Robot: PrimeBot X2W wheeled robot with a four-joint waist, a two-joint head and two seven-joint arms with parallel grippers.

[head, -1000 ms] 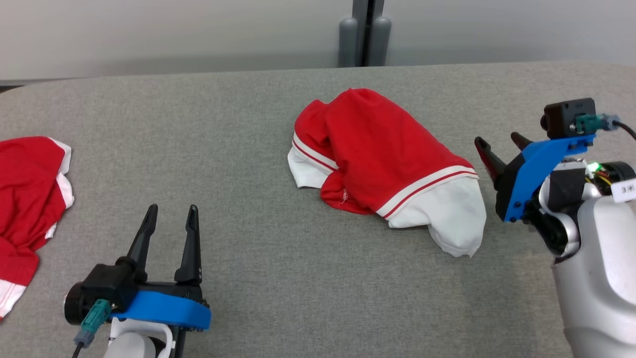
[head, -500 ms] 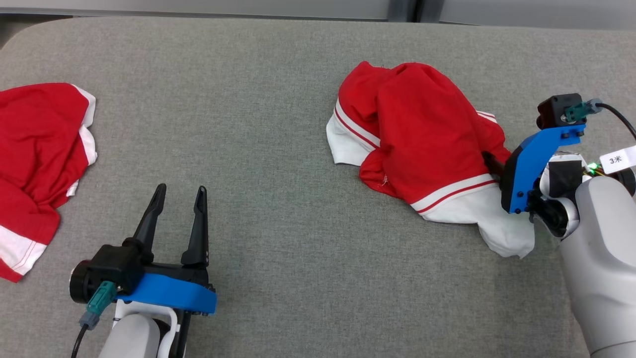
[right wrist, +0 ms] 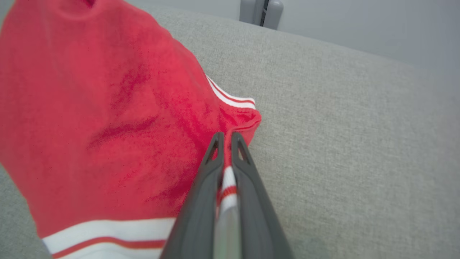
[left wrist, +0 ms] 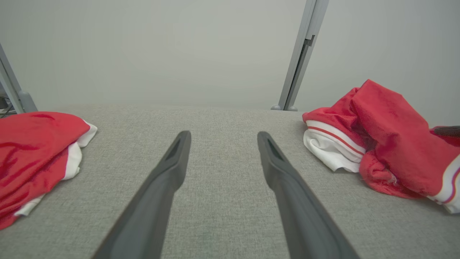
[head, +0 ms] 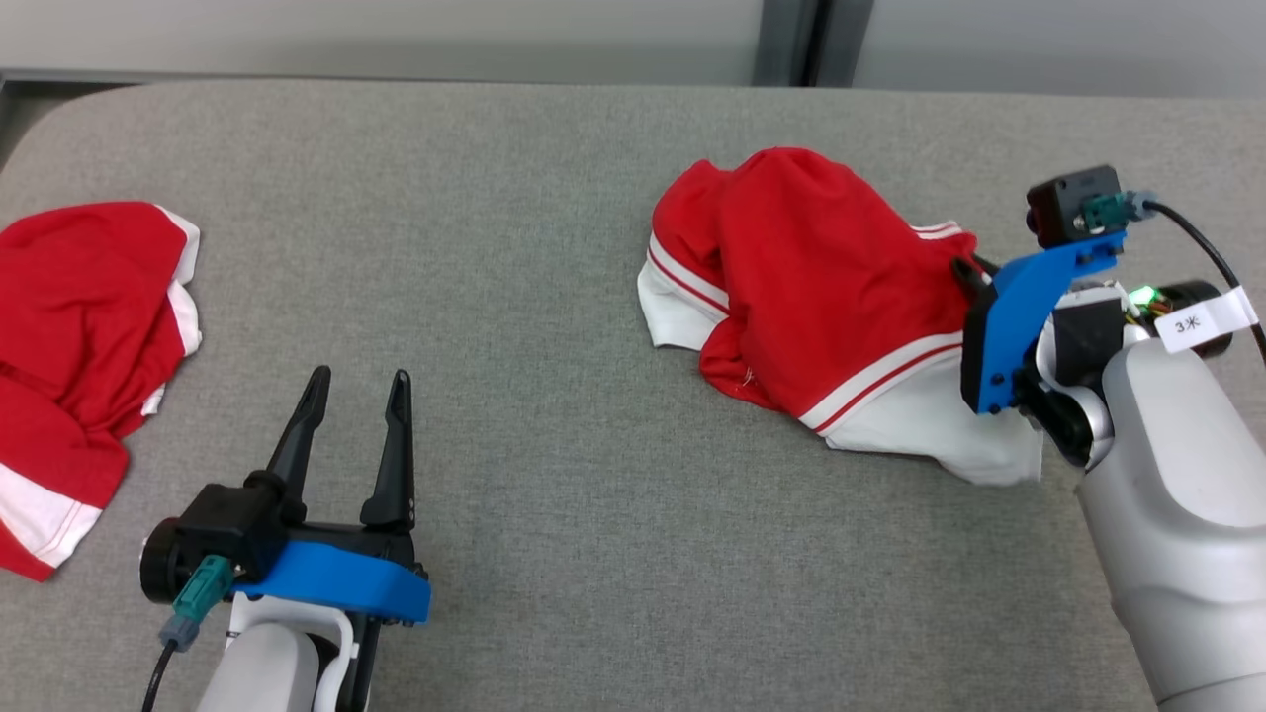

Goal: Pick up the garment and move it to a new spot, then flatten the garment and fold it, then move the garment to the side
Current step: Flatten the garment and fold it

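a: right jaws are pressed together on the garment [head: 811,267], pinching a fold of its red-and-white striped edge on the side nearest them.
b: makes sense. an edge grip should let the whole crumpled heap trail along when it's carried to a new spot. right now it sits on the right half of the grey surface [head: 514,247], bunched up, nowhere near flat.
a: and the left jaws? spread apart with nothing between them, low over bare surface near the front.
b: parked out of the way, i'd say, ready for the flattening.
a: count check: two sets of jaws, one busy. two red-and-white garments, with the second garment [head: 69,326] lying well apart at the far left, nothing touching it.
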